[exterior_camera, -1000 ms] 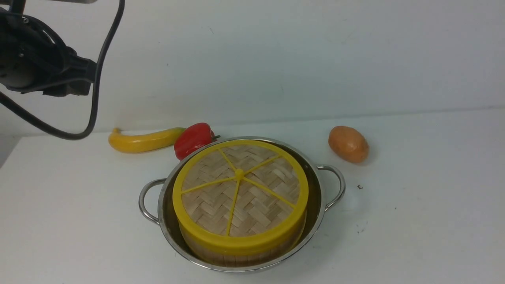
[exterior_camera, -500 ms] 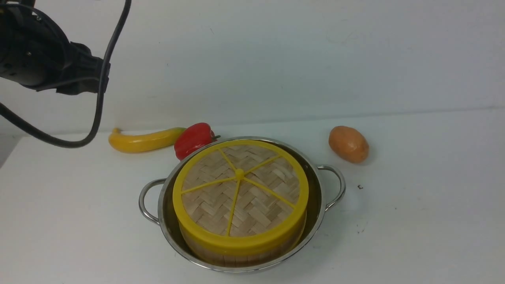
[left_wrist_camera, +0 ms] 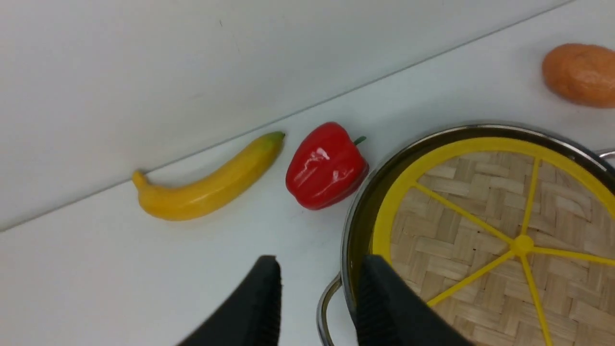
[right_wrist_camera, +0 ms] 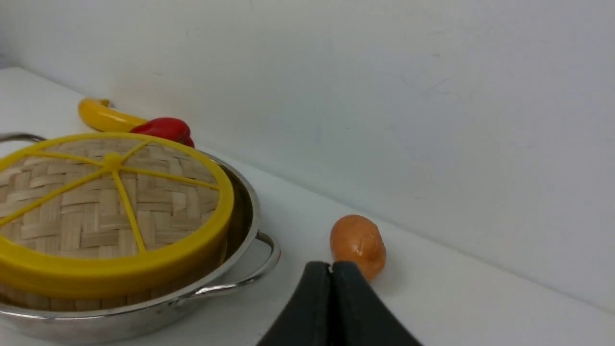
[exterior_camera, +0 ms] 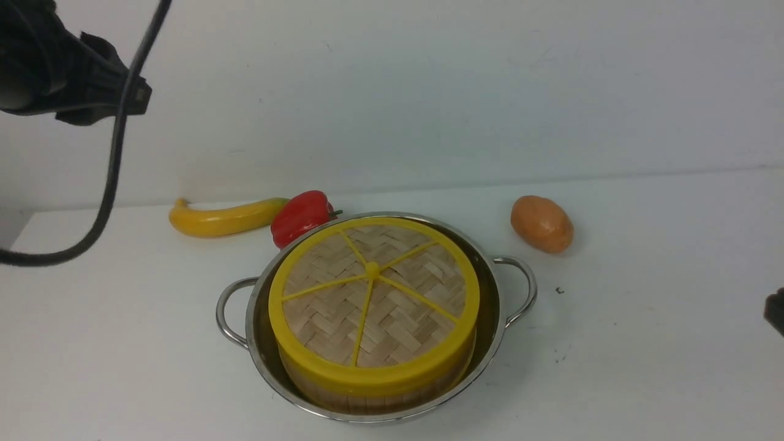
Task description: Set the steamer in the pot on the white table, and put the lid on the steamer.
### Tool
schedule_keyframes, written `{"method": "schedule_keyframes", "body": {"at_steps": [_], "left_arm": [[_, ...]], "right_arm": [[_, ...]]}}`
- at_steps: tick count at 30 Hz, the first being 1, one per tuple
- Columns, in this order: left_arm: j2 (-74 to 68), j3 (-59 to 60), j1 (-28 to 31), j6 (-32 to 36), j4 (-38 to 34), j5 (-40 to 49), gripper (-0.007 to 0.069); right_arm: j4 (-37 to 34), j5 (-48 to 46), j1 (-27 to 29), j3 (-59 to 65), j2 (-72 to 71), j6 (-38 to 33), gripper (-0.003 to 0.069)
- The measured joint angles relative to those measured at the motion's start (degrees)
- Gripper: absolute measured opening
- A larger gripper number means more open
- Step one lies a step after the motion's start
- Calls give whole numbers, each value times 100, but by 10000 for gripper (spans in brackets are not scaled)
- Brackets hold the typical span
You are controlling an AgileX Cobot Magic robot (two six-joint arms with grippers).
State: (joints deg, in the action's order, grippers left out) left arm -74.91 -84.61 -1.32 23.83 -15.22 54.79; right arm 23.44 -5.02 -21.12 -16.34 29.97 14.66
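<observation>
The steamer (exterior_camera: 373, 395) sits inside the pot (exterior_camera: 497, 288), with only a band of its bamboo wall showing below the lid (exterior_camera: 373, 300). The lid lies flat on top of the steamer, its yellow rim lined up with the basket and its centre knob facing up. The pot stands on the desk (exterior_camera: 643, 367) with its two loop handles pointing out to either side.

The left end effector (left_wrist_camera: 320, 263) is raised above the desk, to the pot's left. Its two black fingers (left_wrist_camera: 262, 307) are parted by a moderate gap through which the desk shows, and they hold nothing. The pot's nearer loop handle and rim lie below it, towards its right side, and the lid spreads out beyond them. Ahead of this end effector, near the wall (exterior_camera: 429, 92), a banana (exterior_camera: 223, 218) lies just beside a red pepper (exterior_camera: 301, 215), and the pepper is close against the pot's rim. A black cable (exterior_camera: 110, 171) hangs from the left arm.

The right end effector (right_wrist_camera: 331, 266) has its fingers pressed together, gripping nothing. A potato (exterior_camera: 541, 223) lies on the desk just ahead of its tips, and the pot with the lidded steamer is to its left.
</observation>
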Motion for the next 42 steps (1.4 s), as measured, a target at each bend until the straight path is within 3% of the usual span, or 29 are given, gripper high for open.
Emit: {"method": "schedule_keyframes", "body": {"at_steps": [10, 15, 32, 42], "left_arm": [[854, 0, 0, -156, 363, -6, 218], [950, 0, 0, -201, 389, 31, 218], [944, 0, 0, -203, 378, 80, 221], [944, 0, 0, -203, 145, 80, 221]], "right_arm": [[0, 116, 1297, 321, 110, 396, -24], [19, 172, 1350, 347, 120, 777, -21], [26, 193, 1350, 347, 103, 897, -15], [-175, 118, 1573, 574, -959, 897, -7]]}}
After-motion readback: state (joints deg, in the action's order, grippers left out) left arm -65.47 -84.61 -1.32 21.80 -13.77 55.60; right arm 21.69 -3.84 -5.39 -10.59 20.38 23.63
